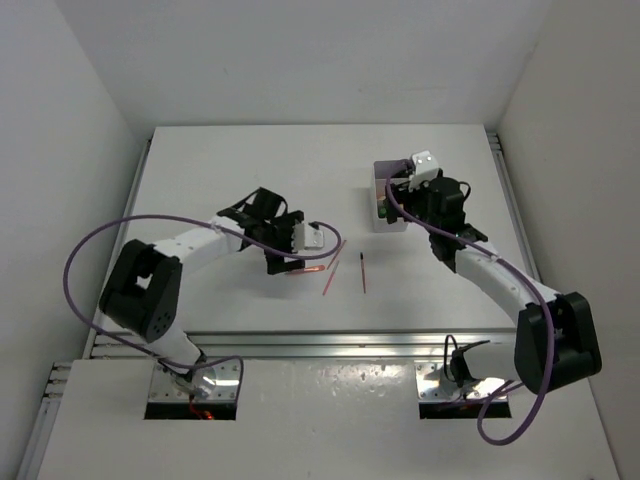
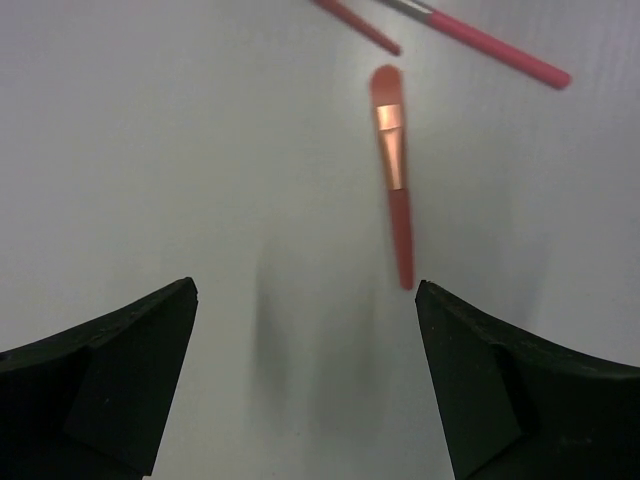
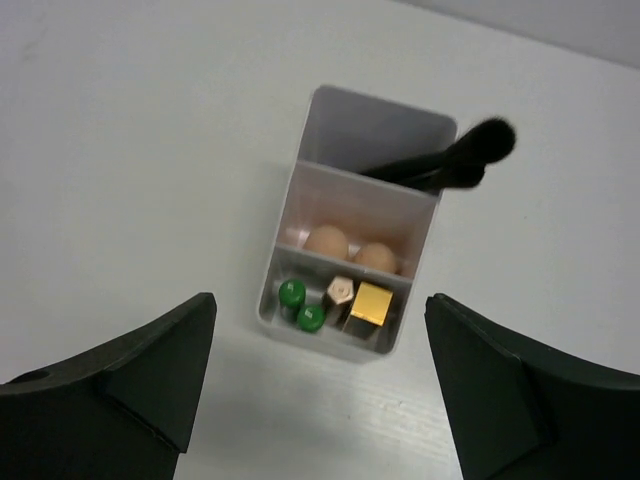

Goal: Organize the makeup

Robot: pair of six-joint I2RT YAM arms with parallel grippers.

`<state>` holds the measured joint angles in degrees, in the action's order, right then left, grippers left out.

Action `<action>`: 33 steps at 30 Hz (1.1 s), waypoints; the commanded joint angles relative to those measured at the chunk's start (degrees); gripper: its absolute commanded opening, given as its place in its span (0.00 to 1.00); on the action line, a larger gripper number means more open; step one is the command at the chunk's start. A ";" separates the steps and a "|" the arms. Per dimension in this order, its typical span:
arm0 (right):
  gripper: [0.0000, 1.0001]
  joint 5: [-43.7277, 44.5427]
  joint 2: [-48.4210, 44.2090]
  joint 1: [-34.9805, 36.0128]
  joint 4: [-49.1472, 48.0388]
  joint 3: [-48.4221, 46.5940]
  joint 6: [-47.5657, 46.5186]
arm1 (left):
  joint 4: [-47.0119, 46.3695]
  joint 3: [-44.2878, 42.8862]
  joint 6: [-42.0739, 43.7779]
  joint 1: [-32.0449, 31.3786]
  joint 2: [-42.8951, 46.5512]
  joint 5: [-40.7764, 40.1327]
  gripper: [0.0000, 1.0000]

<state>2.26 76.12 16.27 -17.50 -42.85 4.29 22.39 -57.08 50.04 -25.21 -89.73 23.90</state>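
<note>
Sponges, green bottles, gold lipstick, black brush inside box, red brush, pink pencil lying flat

Pink pencil and red pencil, ends beyond the top edge.

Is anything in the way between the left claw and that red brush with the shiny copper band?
No. Only white table lies between the open left gripper and the red copper-banded brush; the two pink pencils lie beyond it.

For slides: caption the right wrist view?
Open right end effector above organizer holding brushes, sponges, green bottles, lipstick.
</note>
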 commanded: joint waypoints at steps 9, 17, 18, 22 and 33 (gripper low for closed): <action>0.87 -6.48 -7.30 0.43 13.63 6.89 -1.39 | 14.70 -12.27 8.67 -7.57 -16.53 1.68 0.88; 0.88 -6.66 -9.93 0.51 13.37 8.75 -3.15 | 14.70 -11.04 11.30 -8.89 -21.62 -2.02 0.57; 0.88 -6.83 -9.85 0.34 13.37 8.75 -3.41 | 14.70 -11.04 11.92 -8.89 -21.62 -2.02 0.52; 0.88 -6.83 -10.63 0.51 13.28 8.92 -3.94 | 14.70 -11.56 11.92 -8.89 -22.77 -2.02 0.33; 0.89 -7.53 -10.64 0.60 13.45 8.05 -2.62 | 15.92 -9.19 12.98 -6.17 -20.23 -5.09 0.00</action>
<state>-3.86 66.39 16.38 -2.85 -33.80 1.30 36.18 -69.23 61.14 -33.12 -108.57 23.03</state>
